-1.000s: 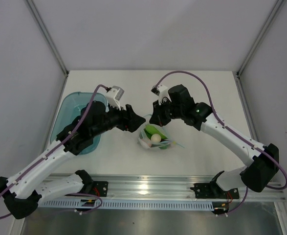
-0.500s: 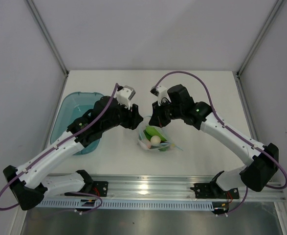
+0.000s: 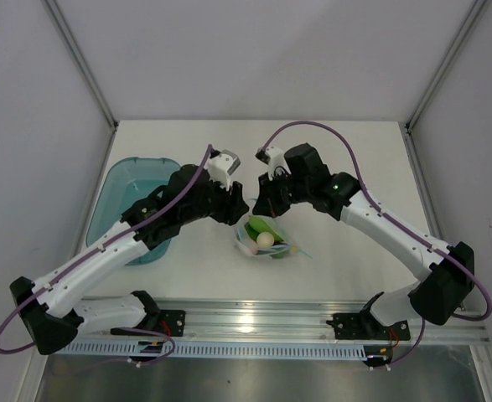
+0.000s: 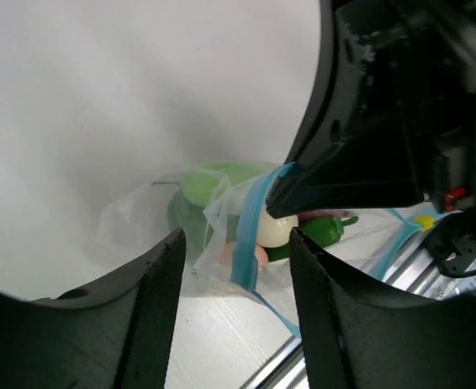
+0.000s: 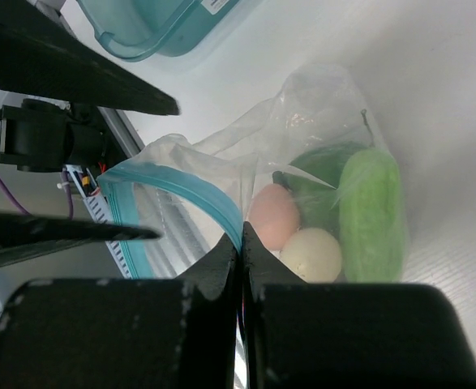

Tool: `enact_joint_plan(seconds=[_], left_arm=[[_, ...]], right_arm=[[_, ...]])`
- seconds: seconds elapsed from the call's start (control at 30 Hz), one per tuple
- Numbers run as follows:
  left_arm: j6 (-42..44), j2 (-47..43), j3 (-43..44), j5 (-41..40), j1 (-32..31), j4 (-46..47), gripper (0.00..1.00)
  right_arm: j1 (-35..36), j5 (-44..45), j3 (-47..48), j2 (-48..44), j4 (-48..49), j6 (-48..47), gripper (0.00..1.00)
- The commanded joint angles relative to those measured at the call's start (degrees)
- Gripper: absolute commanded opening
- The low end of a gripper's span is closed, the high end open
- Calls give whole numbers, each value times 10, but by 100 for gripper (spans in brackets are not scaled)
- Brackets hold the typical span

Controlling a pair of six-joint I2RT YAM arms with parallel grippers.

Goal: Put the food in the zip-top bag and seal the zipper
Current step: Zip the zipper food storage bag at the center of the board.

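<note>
At mid-table the zip-top bag (image 3: 266, 241) holds the food (image 5: 367, 215), its zipper (image 5: 185, 190) pinched by the right gripper (image 5: 241, 231), the strip running lengthwise between the left gripper's (image 4: 238, 237) spread, untouching fingers.

Mid-frame, a clear crinkly plastic bag (image 3: 250, 244) of green toy food (image 3: 261, 224) lay on the white counter (image 3: 359, 155), left claw (image 3: 239, 209) and right claw (image 3: 265, 207) just above.

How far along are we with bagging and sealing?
Done: food is inside the zip-top bag. In hand: right fingers pinch the zipper; open left fingers sit either side of the strip. Remaining: the mouth gapes, so pressing the zipper shut.
</note>
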Motion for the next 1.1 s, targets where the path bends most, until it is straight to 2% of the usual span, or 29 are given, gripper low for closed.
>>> enact_joint_plan(seconds=[0.0,0.03,0.13,0.17,0.2,0.27,0.3,0.43,0.67,0.8,0.97,1.07], left_arm=[[4,39,37,-24,-5,-40,55],[1,62,52,-30,-5,-49,52],[-10,102,90,-47,-2,-86,31],[-13,109,98,-49,-2,-93,16],[-15,117,117,-49,0,-103,11],[-30,136,128,-67,2,-119,1],[-35,142,145,-67,9,-128,1],[-80,155,160,-70,38,-178,0],[-103,127,139,-44,94,-189,1],[-102,129,140,-39,98,-191,1],[-103,132,142,-33,99,-191,1],[-101,133,144,-33,98,-191,0]], right_arm=[[6,-15,29,-2,13,6,0],[7,-12,30,-3,11,6,0],[8,-5,31,-3,0,2,5],[7,-1,30,-4,-5,0,9],[7,5,30,-5,-8,-1,21],[8,20,30,-9,-18,-3,37],[7,24,29,-11,-22,-7,48],[6,63,18,-32,-38,-15,61],[3,66,-40,-115,-32,-29,65],[6,26,-89,-147,-13,-39,66],[51,5,-135,-186,13,-58,66],[82,47,-153,-194,10,-60,66]])
